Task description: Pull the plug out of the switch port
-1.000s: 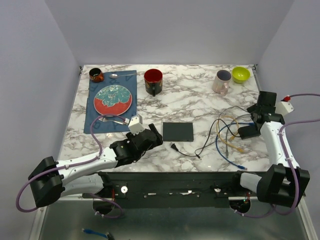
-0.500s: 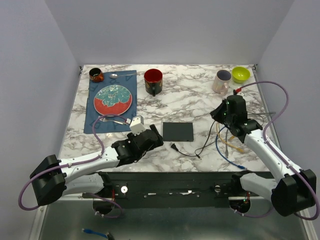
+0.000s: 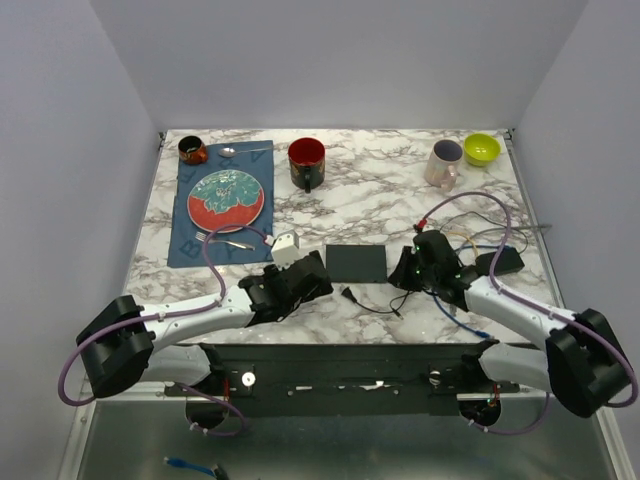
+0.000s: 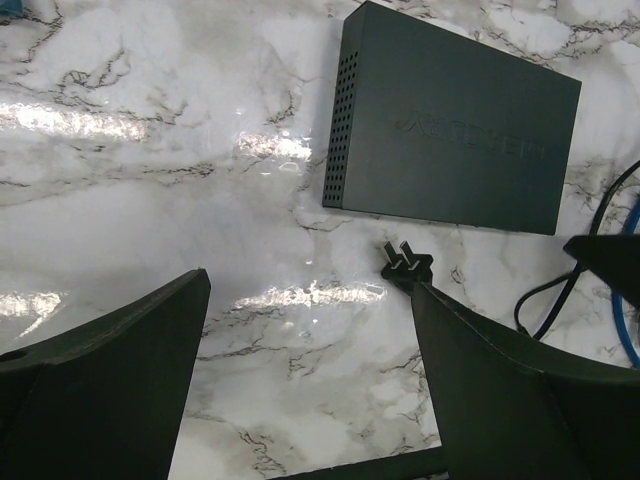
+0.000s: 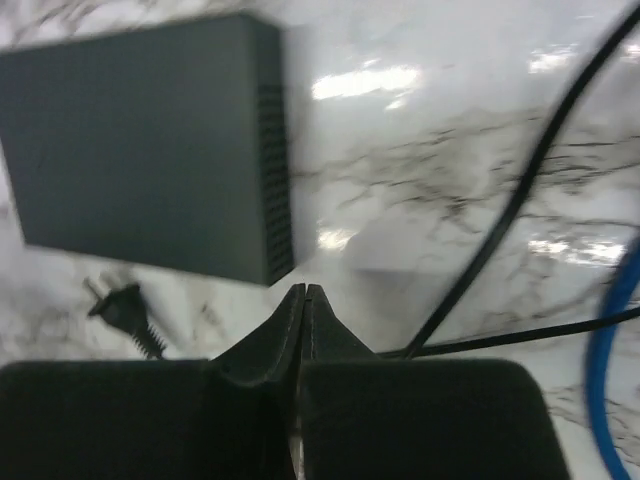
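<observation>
The switch (image 3: pixel 355 263) is a flat dark box lying mid-table; it also shows as the switch (image 4: pixel 450 150) and the switch (image 5: pixel 140 150). A black two-pronged plug (image 3: pixel 347 293) on a thin black cord lies loose on the marble just in front of it, apart from the box, seen too as the plug (image 4: pixel 403 265) and the plug (image 5: pixel 120 300). No port shows from these angles. My left gripper (image 3: pixel 310 275) hovers left of the switch, open wide with only bare marble between its fingers (image 4: pixel 310 300). My right gripper (image 3: pixel 400 270) sits by the switch's right side, shut on nothing (image 5: pixel 303 290).
A tangle of black, yellow and blue cables (image 3: pixel 460 250) with a black adapter (image 3: pixel 500 263) lies to the right. At the back stand a red mug (image 3: pixel 306 160), a pink mug (image 3: pixel 443 162), a green bowl (image 3: pixel 481 148) and a plate (image 3: pixel 226 196) on a blue mat.
My right arm swung in from the table's right edge to the switch's right side, and its jaws came together. The left gripper crept slightly right toward the switch.
</observation>
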Tool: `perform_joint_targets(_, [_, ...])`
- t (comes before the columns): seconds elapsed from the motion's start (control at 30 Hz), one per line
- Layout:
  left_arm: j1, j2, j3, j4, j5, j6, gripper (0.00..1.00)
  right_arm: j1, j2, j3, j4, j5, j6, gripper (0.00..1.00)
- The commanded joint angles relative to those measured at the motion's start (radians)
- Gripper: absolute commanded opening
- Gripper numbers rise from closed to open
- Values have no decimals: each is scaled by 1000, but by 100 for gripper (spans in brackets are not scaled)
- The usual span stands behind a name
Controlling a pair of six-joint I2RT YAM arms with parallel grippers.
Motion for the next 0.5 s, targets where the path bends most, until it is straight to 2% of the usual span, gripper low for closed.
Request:
perform_joint_targets(0.0, [3,-15,3,-35,-21,-12,94,132,-138,-30,115,6,-83,40])
perform_joint_targets(0.07, [3,-42,-14,-41,-39,-41,95,195,-152,-27,117,14,-129,57])
perform_joint_targets(0.13, [3,-76,-46,-34,-45,-59,95,230,-128,-16,123,10,-160,62])
perform_joint_targets(0.27, [3,-131,-88,-20,-56,-93,95,278,24,28,149,-52,-221,64])
perform_joint_targets(0.47, [3,-194,-125,-43,-75,-116,95,384,165,103,157,-4,-247,63])
